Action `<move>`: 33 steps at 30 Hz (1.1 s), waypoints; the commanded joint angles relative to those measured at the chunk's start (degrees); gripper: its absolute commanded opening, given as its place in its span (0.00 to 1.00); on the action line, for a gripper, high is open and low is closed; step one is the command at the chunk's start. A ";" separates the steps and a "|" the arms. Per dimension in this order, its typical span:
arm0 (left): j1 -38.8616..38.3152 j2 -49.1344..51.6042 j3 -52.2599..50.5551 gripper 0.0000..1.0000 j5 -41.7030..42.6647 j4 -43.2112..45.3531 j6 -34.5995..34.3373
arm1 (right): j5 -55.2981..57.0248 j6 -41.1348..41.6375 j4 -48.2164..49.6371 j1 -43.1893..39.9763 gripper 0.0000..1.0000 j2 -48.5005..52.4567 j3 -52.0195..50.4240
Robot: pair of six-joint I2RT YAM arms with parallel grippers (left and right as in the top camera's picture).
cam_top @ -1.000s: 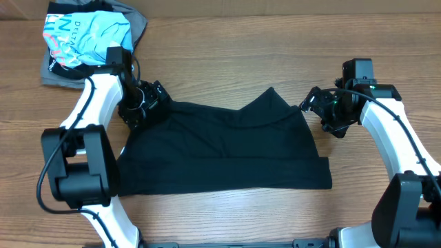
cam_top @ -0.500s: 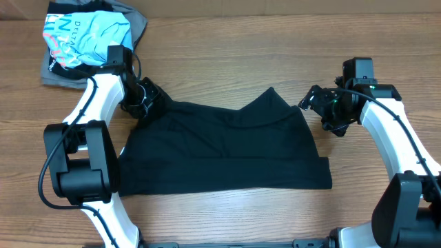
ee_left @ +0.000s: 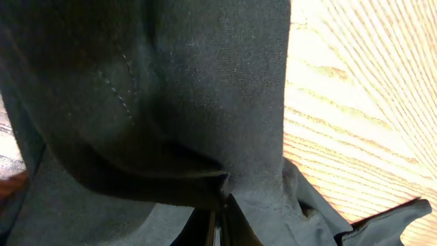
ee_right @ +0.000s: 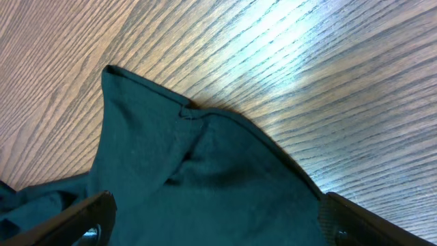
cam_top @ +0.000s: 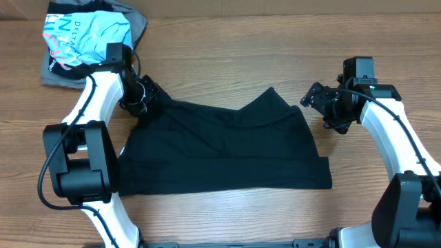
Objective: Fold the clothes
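Observation:
The clothes, a black T-shirt (cam_top: pixel 220 148), lie spread across the middle of the table in the overhead view. My left gripper (cam_top: pixel 146 98) sits at the shirt's back left corner. In the left wrist view its jaws are pinched shut on a bunched fold of the black fabric (ee_left: pixel 171 102), and only the fingertips touch the cloth. My right gripper (cam_top: pixel 318 105) hovers at the shirt's back right corner. It is open, with its fingers (ee_right: pixel 75 219) spread wide on either side of the shirt's corner (ee_right: pixel 205 178), and the gripper (ee_right: pixel 218 232) holds nothing.
A light blue printed shirt (cam_top: pixel 86 34) lies on a grey folded garment (cam_top: pixel 55 69) at the back left corner. Bare wooden table (cam_top: pixel 227 62) surrounds the black shirt on all sides.
My left gripper has closed on the shirt's back left corner, gathering the fabric. The right gripper has stayed in place, open.

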 commanded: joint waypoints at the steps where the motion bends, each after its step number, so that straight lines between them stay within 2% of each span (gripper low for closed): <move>1: 0.22 0.57 2.16 0.04 0.61 -0.46 2.91 | 0.74 -0.22 0.63 0.28 0.98 0.02 -0.50; 11: 0.04 0.35 9.40 0.04 0.33 -9.44 5.73 | -0.48 -2.45 5.79 1.55 0.91 4.55 -0.50; 15: -0.13 0.35 9.53 0.04 0.22 -11.52 7.10 | -2.80 -6.54 11.21 3.43 0.91 7.21 -0.48; 24: -0.24 0.35 9.51 0.04 -0.72 -13.68 8.31 | -2.56 -6.58 22.75 10.25 0.91 7.80 -0.37; 30: -0.24 0.35 9.51 0.04 -0.74 -14.71 8.35 | 12.09 -3.93 28.59 18.10 0.90 9.46 -0.37; 33: -0.24 0.35 9.51 0.04 -0.94 -15.45 8.72 | 14.78 -2.67 29.68 19.52 0.91 10.80 -0.31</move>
